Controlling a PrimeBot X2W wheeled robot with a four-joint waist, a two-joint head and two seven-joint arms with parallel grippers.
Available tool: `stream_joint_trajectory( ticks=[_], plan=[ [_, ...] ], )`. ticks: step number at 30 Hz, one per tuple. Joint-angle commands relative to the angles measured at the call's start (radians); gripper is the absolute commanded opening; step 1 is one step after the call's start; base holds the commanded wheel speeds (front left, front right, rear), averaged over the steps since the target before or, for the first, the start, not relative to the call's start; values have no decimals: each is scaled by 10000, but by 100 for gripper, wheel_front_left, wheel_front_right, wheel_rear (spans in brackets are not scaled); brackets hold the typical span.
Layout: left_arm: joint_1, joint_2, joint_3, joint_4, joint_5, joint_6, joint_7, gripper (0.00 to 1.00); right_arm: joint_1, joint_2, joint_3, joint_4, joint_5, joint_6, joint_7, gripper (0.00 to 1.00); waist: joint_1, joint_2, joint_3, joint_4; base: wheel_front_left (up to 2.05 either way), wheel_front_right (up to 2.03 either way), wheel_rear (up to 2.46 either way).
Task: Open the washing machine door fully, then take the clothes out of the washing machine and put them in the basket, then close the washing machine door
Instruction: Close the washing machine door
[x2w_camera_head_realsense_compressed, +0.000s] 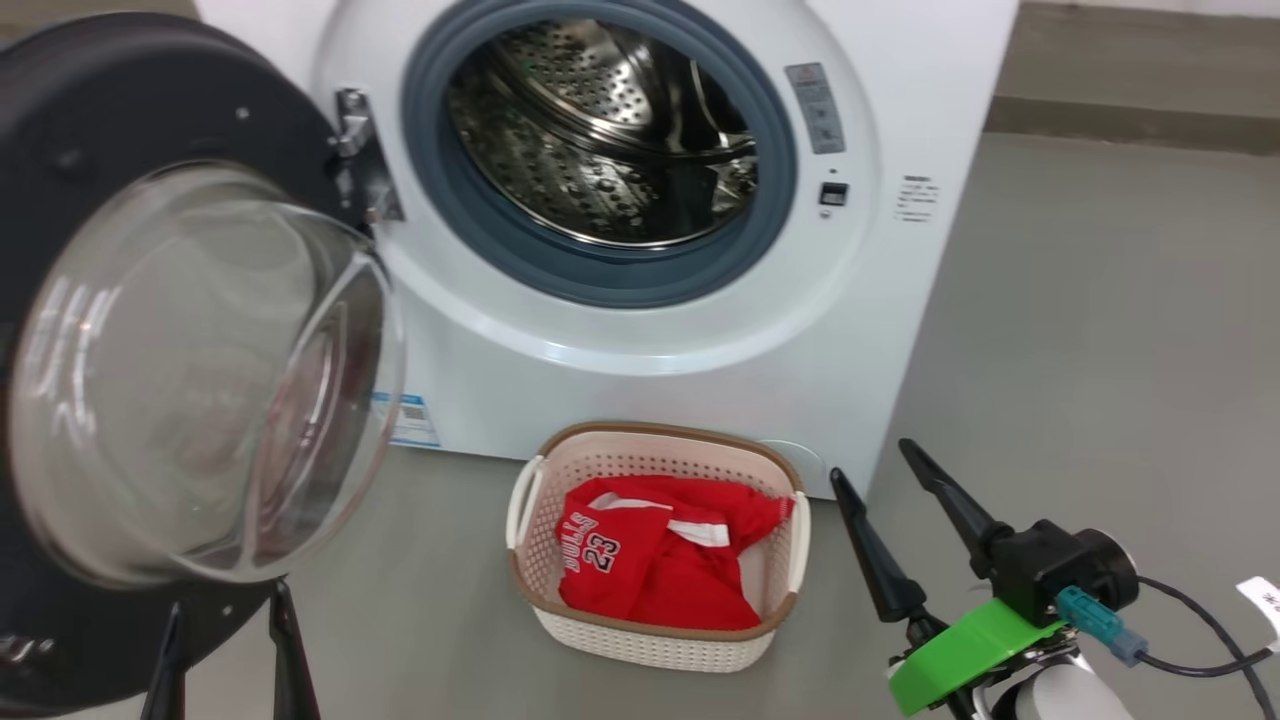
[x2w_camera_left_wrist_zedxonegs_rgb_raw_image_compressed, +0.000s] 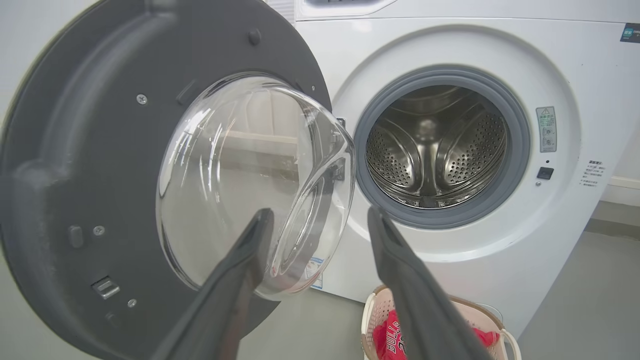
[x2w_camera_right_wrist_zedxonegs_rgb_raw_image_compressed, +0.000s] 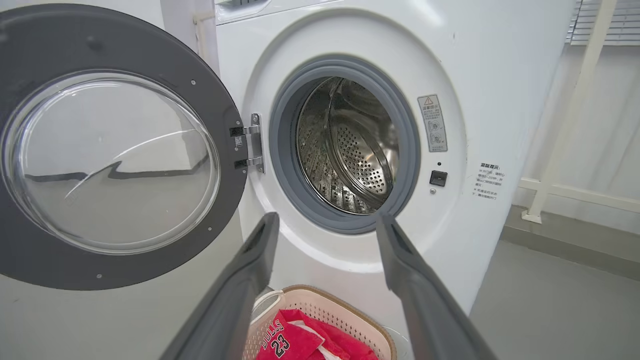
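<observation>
Already the clothes (x2w_camera_head_realsense_compressed: 650, 565) are seen lying crumpled inside the basket (x2w_camera_head_realsense_compressed: 655, 645), a red jersey with its white-edged "BULLS 23" lettering turned upward. The basket is set on the floor (x2w_camera_head_realsense_compressed: 1100, 350) close against the foot of the washing machine (x2w_camera_head_realsense_compressed: 700, 400). In the right wrist view it is framed low between the two fingers of the right gripper (x2w_camera_head_realsense_compressed: 870, 458), whose jaws are spread wide and hold nothing. Beyond and above those jaws the steel drum (x2w_camera_head_realsense_compressed: 600, 130) is exposed inside its grey gasket (x2w_camera_head_realsense_compressed: 600, 285), and no fabric can be made out in the part of it that is shown. So the emptying is judged to be done, though the drum's near floor is not fully visible. The washing machine door (x2w_camera_head_realsense_compressed: 150, 100) is swung wide on its hinge (x2w_camera_right_wrist_zedxonegs_rgb_raw_image_compressed: 255, 142), well clear of the opening, so the opening step is also judged complete. The left gripper (x2w_camera_head_realsense_compressed: 228, 597) is held just beneath the door's lower rim with its jaws likewise parted and empty. In the left wrist view the door's glass bowl is seen past the tip of one finger, and the drum opening past the tip of the other. Only the closing of the door is judged to be left. For this the left jaws are the nearer to the door, and no contact with it can be confirmed from these views.
</observation>
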Motion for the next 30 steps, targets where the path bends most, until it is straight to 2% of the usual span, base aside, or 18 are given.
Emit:
stream_joint_trajectory(
  ticks=[1,13,30],
  plan=[
    [-179,208,408,-329,104,88,35,100,-511,16,266,-228,78,4,-63,100,-1,0,-151,319,0,0,0],
    [-127,296,425,-506,167,246,179,100,-669,123,622,-175,174,4,-63,100,-1,0,-276,1124,0,0,0],
    [-54,274,511,-461,11,351,64,100,-557,151,696,-116,189,4,-63,100,-1,0,-376,1159,0,0,0]
  ],
)
